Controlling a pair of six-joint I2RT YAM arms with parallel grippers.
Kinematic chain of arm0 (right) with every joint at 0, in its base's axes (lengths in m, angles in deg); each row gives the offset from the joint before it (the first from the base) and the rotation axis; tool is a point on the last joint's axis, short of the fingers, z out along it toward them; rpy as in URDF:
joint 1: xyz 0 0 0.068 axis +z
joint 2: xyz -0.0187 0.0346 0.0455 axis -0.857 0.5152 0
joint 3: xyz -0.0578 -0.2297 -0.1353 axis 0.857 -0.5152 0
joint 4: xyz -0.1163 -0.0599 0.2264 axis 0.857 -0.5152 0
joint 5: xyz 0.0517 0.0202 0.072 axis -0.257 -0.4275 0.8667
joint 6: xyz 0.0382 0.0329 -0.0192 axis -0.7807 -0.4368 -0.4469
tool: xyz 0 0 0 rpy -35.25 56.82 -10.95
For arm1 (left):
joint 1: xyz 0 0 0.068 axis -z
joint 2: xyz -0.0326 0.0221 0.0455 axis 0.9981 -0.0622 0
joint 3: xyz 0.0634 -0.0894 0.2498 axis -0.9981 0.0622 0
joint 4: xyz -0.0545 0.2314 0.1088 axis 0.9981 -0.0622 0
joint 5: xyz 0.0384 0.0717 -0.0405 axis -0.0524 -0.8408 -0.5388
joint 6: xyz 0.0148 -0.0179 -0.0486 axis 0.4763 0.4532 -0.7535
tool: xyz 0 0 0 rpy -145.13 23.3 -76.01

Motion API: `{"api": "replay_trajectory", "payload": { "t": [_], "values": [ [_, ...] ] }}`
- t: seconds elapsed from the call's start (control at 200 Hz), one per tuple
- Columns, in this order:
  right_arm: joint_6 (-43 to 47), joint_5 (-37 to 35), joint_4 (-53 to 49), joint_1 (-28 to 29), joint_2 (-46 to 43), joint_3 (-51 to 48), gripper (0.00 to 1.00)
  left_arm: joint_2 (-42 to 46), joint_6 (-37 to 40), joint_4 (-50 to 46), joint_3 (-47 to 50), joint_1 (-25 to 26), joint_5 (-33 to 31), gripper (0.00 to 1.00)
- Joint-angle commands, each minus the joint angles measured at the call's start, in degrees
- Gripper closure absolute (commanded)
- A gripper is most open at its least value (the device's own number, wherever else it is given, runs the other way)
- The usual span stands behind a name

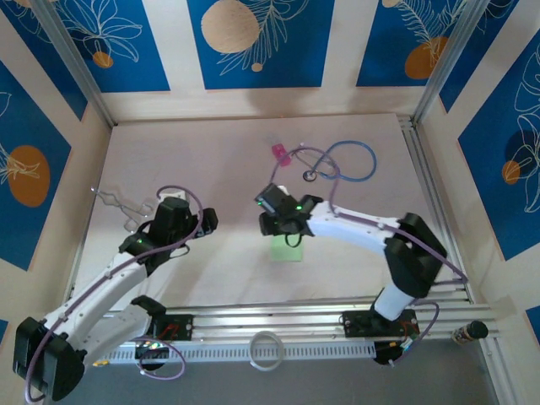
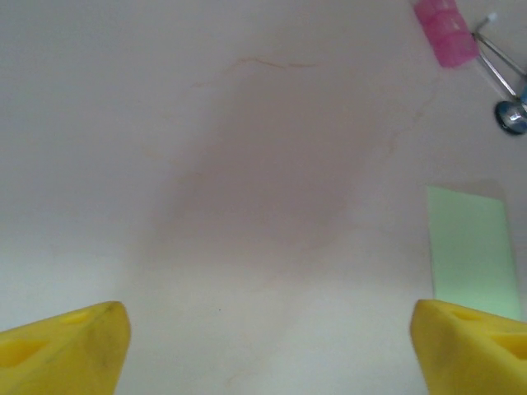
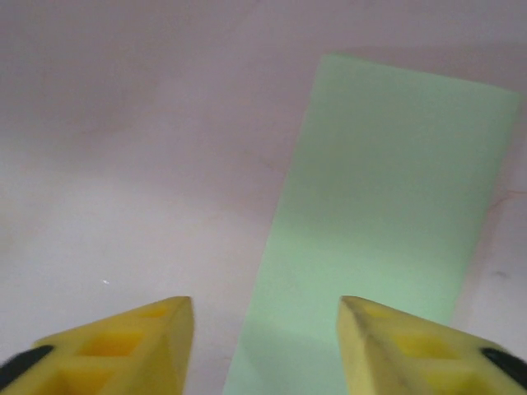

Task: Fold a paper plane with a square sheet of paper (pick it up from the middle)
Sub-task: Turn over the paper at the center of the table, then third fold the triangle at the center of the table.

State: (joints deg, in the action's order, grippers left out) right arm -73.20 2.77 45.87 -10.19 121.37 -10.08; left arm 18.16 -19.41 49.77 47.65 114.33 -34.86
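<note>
Two yellow-fingered tools are seen over a pale tabletop (image 1: 219, 160). Nearest of all, by the rail at the near edge, a white ring (image 1: 267, 350) is laid between the two arm bases.

Farther in, on the left, the left tool (image 2: 270, 317) is poised above bare tabletop. Its fingers are spread wide and nothing is caught between them. To its right, near the middle, the right tool (image 3: 265, 304) is poised low over the sheet of paper (image 3: 387, 214), with its fingers parted and not closed on the sheet.

The light-green sheet is laid flat on the tabletop, folded into a narrow rectangle. Its near end is seen under the gap between the right tool's fingers and beneath the right-hand finger. Whether a fingertip touches it cannot be told. From the left wrist the sheet is seen off to the right, well apart from the left tool.

On the left, just beyond the left tool, a silvery metal implement (image 1: 122, 207) is laid. Farther back, right of centre, a blue stethoscope (image 1: 342, 164) is coiled. Just to its left, at the far end, a small pink block (image 1: 280, 153) is set.
</note>
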Motion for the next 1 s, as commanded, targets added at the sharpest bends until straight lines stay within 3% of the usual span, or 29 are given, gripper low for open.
{"api": "replay_trajectory", "payload": {
  "t": [0.0, 0.115, 0.26, 0.475, 0.63, 0.995],
  "values": [
    [-5.2, 9.8, 9.0, -5.4, -4.4, -8.6, 0.62, -3.9, 0.3, 6.9, -0.3, -0.6, 10.5, 0.2],
    [-8.8, 15.6, 16.0, -11.3, -9.4, -18.3, 0.76, -11.0, -0.6, 10.6, -1.6, -0.4, 18.8, 0.31],
    [-11.3, 18.1, 20.3, -15.4, -13.0, -25.1, 0.89, -17.4, -1.7, 15.3, -2.7, 0.3, 25.6, 0.35],
    [-11.4, 17.8, 23.4, -15.8, -11.9, -27.0, 0.93, -24.9, -3.4, 18.1, -4.8, 2.7, 29.4, 0.36],
    [-10.7, 15.6, 24.4, -14.4, -9.6, -25.9, 0.95, -29.9, -4.5, 19.2, -6.7, 4.9, 31.1, 0.43],
    [-11.7, 14.4, 27.7, -14.0, -5.0, -27.1, 0.99, -37.9, -6.8, 21.2, -10.3, 8.3, 33.7, 0.44]
  ]
}}
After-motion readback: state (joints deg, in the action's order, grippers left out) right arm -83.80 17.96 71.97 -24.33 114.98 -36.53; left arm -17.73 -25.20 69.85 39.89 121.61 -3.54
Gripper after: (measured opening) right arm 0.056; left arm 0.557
